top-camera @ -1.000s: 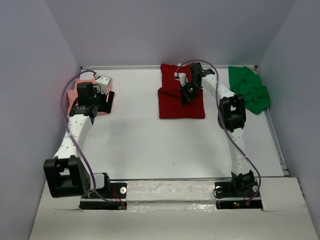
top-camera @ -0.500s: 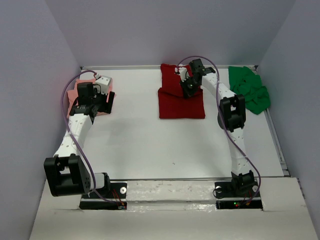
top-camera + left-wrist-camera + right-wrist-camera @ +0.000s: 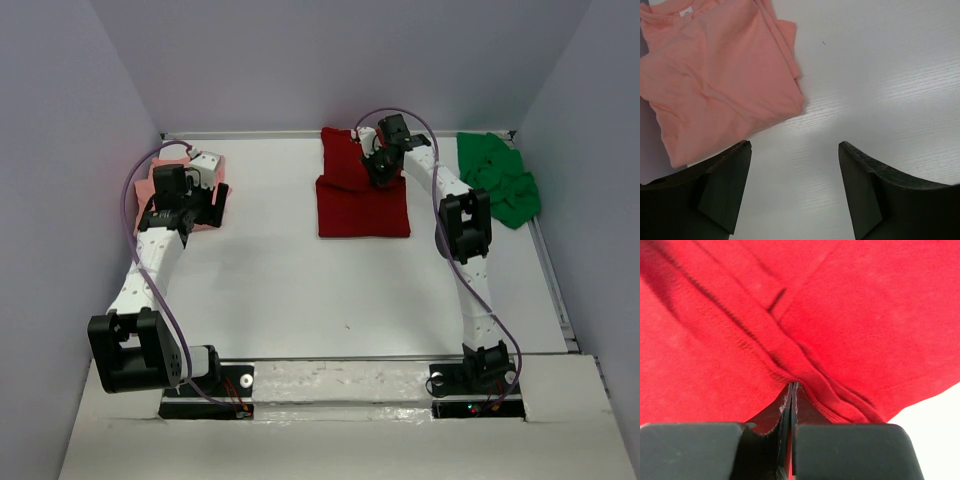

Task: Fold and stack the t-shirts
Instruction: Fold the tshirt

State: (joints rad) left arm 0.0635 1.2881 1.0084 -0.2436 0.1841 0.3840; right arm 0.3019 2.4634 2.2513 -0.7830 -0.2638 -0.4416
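Note:
The dark red t-shirt [image 3: 360, 208] lies partly folded at the back middle of the table. My right gripper [image 3: 378, 168] hangs over its far part, shut on a pinched ridge of the red cloth [image 3: 840, 315], which fills the right wrist view around the gripper [image 3: 791, 385]. The salmon pink t-shirt [image 3: 148, 188] lies folded at the back left, seen flat in the left wrist view [image 3: 720, 80]. My left gripper [image 3: 205, 198] hovers at that shirt's right edge, open with only bare table between its fingers [image 3: 795, 146]. The bright green t-shirt [image 3: 500, 180] lies crumpled at the back right.
The white table [image 3: 280, 280] is boxed in by grey walls on the left, back and right. A thin rail [image 3: 555, 280] runs along the right edge. Purple cables loop over both arms.
My right gripper has moved toward the back wall, drawing the pinched red cloth with it. The left arm has not moved.

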